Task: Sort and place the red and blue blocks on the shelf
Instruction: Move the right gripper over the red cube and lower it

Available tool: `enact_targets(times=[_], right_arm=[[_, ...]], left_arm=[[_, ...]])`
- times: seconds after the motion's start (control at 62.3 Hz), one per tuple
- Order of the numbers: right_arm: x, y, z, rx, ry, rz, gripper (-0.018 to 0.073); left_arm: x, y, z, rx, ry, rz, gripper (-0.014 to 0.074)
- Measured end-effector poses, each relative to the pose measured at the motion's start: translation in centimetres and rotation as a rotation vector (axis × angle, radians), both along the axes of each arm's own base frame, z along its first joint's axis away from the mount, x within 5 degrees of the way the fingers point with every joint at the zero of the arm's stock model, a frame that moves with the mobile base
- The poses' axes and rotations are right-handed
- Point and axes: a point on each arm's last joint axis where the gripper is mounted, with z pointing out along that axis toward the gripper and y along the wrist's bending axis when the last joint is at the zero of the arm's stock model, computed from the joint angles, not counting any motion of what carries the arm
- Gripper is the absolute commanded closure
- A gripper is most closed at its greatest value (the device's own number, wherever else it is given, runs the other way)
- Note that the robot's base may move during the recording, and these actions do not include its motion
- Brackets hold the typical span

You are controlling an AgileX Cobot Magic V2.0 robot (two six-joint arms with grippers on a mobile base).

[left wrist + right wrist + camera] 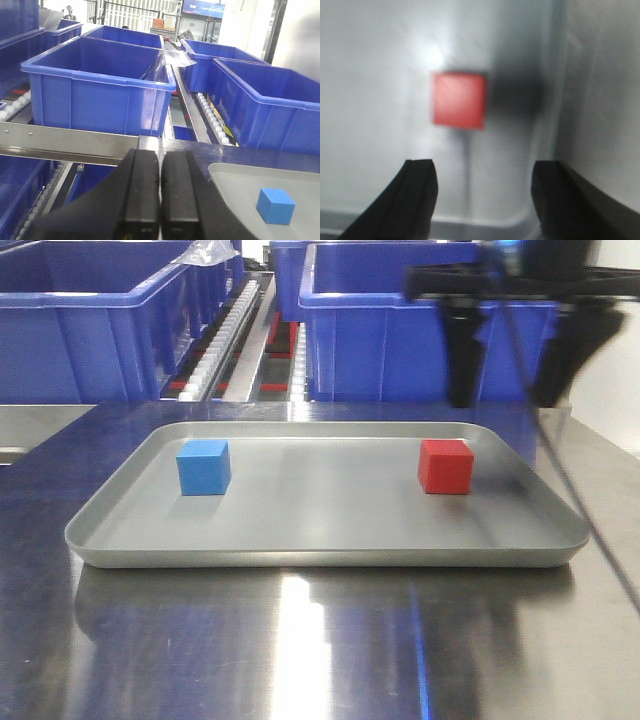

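The red block is sitting flat on the floor of the grey tray. It is lying in the tray's right half as the front-facing view shows it, near the far right corner but apart from the wall. The blue block is resting on the same floor in the tray's left half, well apart from the red one and roughly level with it. Both cubes are showing plain faces, with no label or print.

The right gripper is hanging above the tray's right rear edge, blurred in the front view. Its jaws are spread wide and are gripping nothing. The right wrist camera is looking down on the red block, which is lying ahead of the two dark fingers and in line with the gap between them. The tray's rounded wall is running below them, and this picture is soft.

The left gripper is hovering off the tray's left side, its jaws pressed together with nothing between them. Its camera is catching the blue block on a corner of the tray.

The tray is lying on a brushed steel table. Behind the tray, the shelf is carrying large blue bins on roller tracks. A screen far behind the tray is showing writing too small to read.
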Motion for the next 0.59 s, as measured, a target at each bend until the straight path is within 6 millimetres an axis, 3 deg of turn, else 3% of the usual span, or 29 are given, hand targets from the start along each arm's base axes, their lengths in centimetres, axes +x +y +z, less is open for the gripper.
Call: enact_targets(times=[0.225, 0.594], right_arm=[[2.1, 1.7, -1.7, -0.020, 0.041, 0.007, 0.0035], [2.7, 2.1, -3.1, -0.030, 0.064, 0.006, 0.0035]], left_arm=[[0.0, 0.0, 0.0, 0.000, 0.000, 0.000, 0.0472], [0.0, 0.0, 0.0, 0.000, 0.000, 0.000, 0.0472]])
